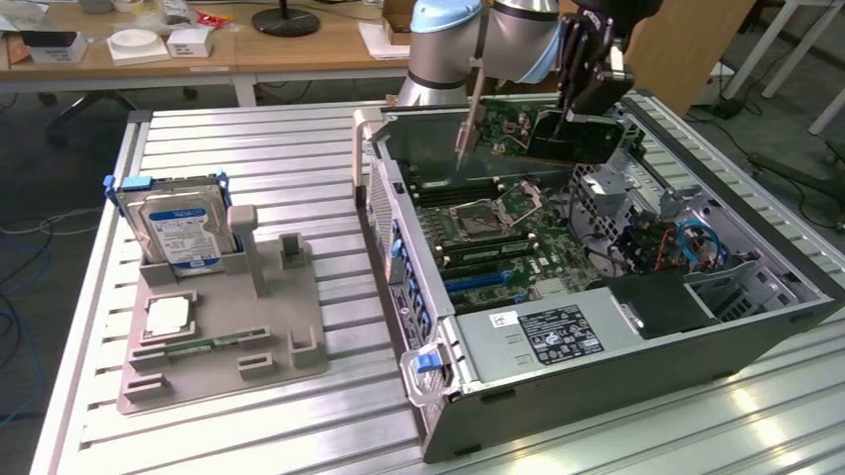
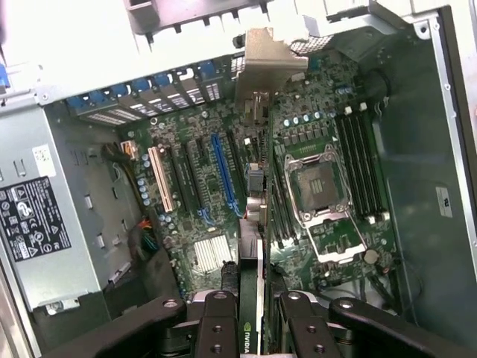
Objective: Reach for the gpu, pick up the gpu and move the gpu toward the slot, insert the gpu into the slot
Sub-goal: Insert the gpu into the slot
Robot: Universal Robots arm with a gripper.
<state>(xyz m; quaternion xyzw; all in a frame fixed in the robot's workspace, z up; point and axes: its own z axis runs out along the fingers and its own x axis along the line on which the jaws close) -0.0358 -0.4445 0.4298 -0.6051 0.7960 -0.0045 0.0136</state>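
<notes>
Two of the task's steps look done. The pincer has its fingers pinching the gpu, one on each face. The card is off the tabletop and hangs in the air above the motherboard, touching nothing there.

In the wrist view the card runs edge-on straight out from between the fingers, its silver bracket at the far end toward the rear wall of the case. So the gpu sits inside the grip, not beside it or under it.

The slot, the long blue strip on the motherboard, lies bare, so insertion is not yet done. Seen from the wrist, the card's lower edge lines up over the motherboard between the slot and the processor socket. It runs roughly parallel to the slot but, as far as I can judge, sits a little to the socket's side of it.

Well away from the motherboard, outside the case, a hard drive stands in a grey holder.
</notes>
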